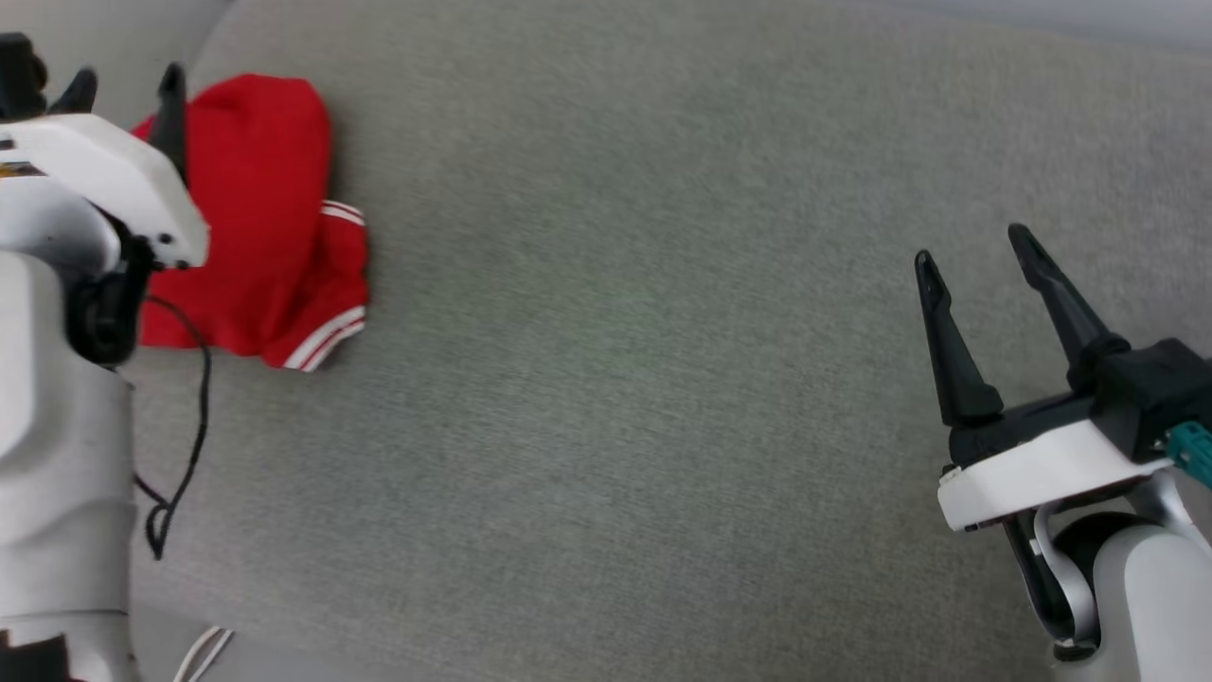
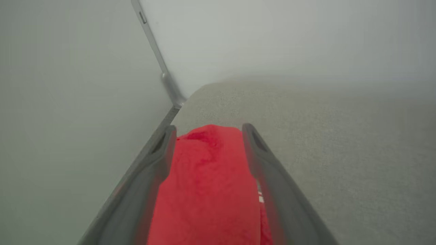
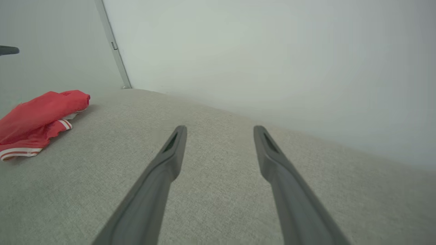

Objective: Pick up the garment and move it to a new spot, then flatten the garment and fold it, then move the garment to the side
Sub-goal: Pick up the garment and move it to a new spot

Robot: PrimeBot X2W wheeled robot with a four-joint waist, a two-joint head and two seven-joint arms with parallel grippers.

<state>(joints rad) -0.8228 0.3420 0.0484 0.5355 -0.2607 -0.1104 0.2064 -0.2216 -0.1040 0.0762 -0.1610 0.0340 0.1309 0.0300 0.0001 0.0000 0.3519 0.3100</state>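
Garment (image 1: 265,218) folded far left; left gripper (image 1: 126,90) fingers wide well above it, gripping nothing; right gripper (image 1: 971,243) wide, empty. Lowering, you could snag fabric, undoing folds.

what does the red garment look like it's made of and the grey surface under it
The garment looks like soft fabric, perhaps a knit, matte red with striped white trim: it bunches in rounded folds without shine. The surface looks like woven upholstery cloth, matte grey, with a fine visible weave; its rounded far edge hints at padding, though that is uncertain.
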